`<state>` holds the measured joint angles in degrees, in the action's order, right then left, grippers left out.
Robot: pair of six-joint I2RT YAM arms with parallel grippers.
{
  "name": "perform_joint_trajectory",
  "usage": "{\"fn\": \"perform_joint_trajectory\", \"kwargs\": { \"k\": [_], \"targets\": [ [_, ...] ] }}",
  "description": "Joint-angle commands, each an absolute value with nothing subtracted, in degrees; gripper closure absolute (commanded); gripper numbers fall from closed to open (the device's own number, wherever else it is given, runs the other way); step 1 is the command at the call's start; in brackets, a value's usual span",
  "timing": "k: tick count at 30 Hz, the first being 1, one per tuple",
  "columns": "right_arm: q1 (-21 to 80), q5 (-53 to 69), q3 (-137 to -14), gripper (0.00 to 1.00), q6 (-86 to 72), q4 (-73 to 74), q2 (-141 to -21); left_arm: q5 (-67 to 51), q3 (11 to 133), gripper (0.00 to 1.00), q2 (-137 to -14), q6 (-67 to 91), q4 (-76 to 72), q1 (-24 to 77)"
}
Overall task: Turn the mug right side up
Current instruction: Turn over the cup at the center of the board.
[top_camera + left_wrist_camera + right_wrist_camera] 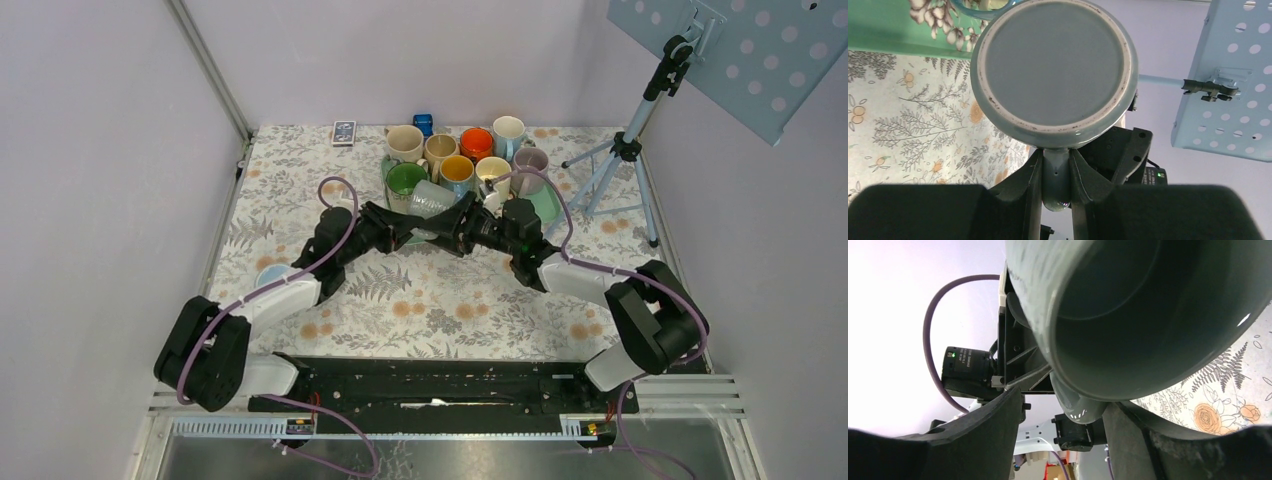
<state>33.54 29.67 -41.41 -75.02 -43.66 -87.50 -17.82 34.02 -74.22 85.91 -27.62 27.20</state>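
1. The mug is seen as a pale blue-grey glazed piece, held on its side between the two arms over the middle of the floral table, just in front of a cluster of other mugs.
2. In the left wrist view its flat base is shown full on, ringed by a bare, slightly stained foot; the base is turned toward the left arm.
3. In the right wrist view its open mouth is faced, and a plain grey inside is shown with nothing seen in it.
4. The handle is pinched tight between the fingers of the left gripper, so the mug is carried by that gripper alone.
5. The right gripper is set with its jaws apart on either side of the mug's lower rim; its left finger is seen clear of the mug, and no grip is made out.
6. At the back of the table a green tray is partly covered by mugs standing upright, among them a green mug, an orange mug and a white mug; what they hold cannot be told.
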Motion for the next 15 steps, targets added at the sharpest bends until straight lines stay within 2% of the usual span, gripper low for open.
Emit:
{"fn": "perform_joint_trajectory", "kwargs": {
  "k": [1,15],
  "targets": [
    [32.5,31.65,-40.34,0.36,-79.57,-52.53,-88.12,-19.4,35.68,1.0,-73.85,88.68,-42.29,27.97],
    [31.08,33.3,-39.38,0.56,-84.0,-58.5,-89.9,-20.82,34.51,1.0,-78.36,92.78,-50.33,30.21]
  ]
}}
